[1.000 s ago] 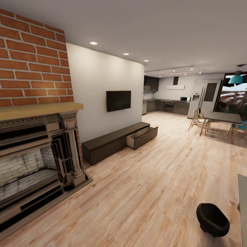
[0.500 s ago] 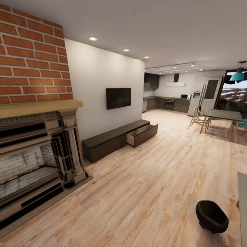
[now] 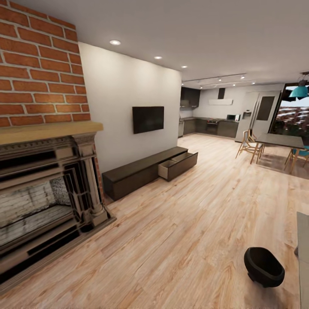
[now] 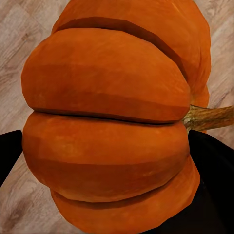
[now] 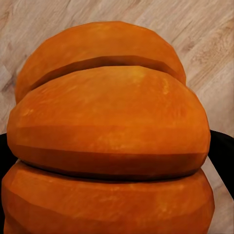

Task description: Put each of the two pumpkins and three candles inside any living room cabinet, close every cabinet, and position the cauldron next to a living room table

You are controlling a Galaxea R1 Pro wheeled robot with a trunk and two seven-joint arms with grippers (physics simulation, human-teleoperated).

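Left wrist view: a pumpkin (image 4: 107,122) sits gripped between dark fingers (image 4: 214,185); the right gripper likewise clamps a pumpkin (image 5: 109,141). Ahead, the cabinet (image 3: 146,171) has one drawer (image 3: 178,165) open, contents hidden. Cauldron (image 3: 263,266) rests beside the table (image 3: 303,249). Camera has tilted downward.

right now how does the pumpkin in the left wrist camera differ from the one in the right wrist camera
The left gripper's pumpkin shows a brown stem poking out sideways; the right gripper's pumpkin shows no stem. The left pumpkin's ribs look darker and deeper orange; the right pumpkin's are lighter and more evenly lit. Both are orange, ribbed, held close to the camera between dark gripper fingers, with wood floor behind them.
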